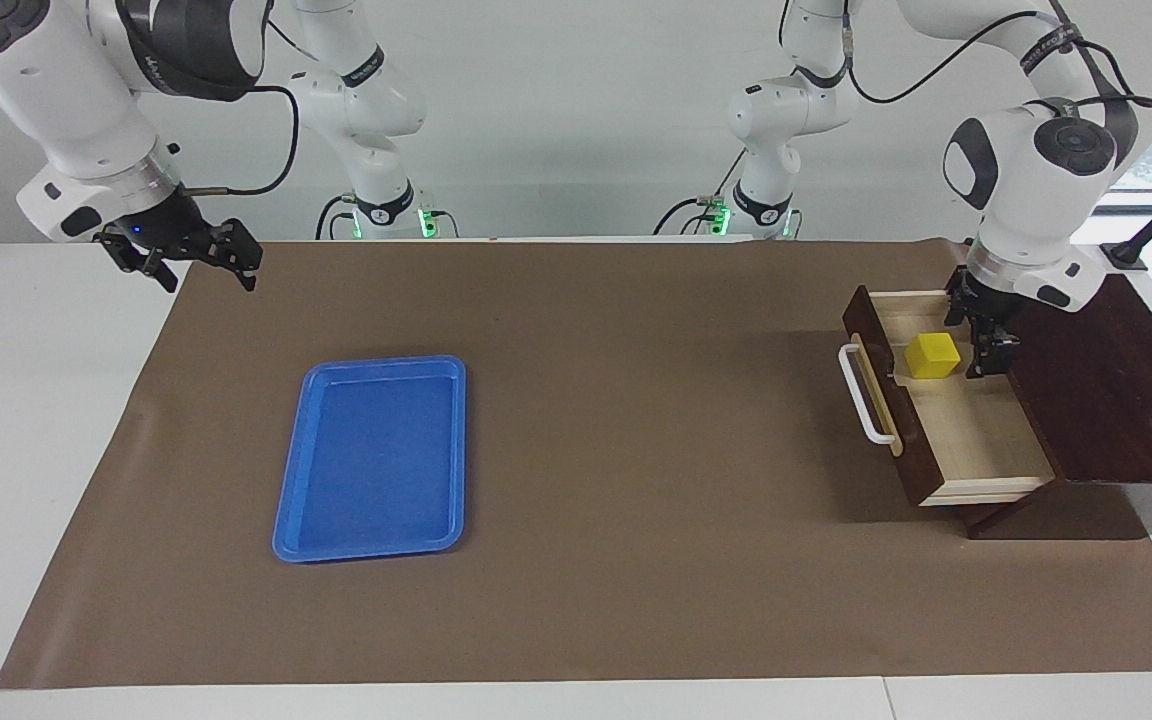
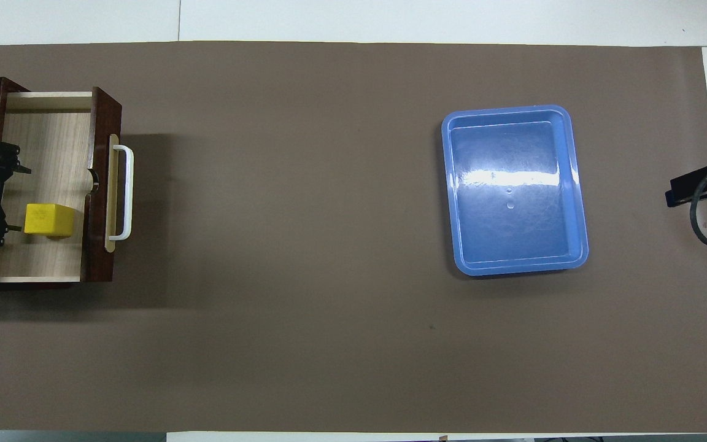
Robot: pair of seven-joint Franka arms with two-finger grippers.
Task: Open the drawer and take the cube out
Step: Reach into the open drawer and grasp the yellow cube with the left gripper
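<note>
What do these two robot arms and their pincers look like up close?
Both arms are glossy white, built of rounded segments with dark grey or black joint caps and bands, and black cables loop along them. Each base shows a small green light. The left pincer and the right pincer are small black two-fingered claws under silvery wrist rings.

A brown mat (image 1: 636, 450) covers most of the white table (image 1: 36, 420); a plain pale wall (image 1: 576, 120) rises just past the table's edge.

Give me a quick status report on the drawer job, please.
Left gripper open, coming down over open drawer towards cube, not gripping. Right gripper waits. Nothing in the way.
</note>
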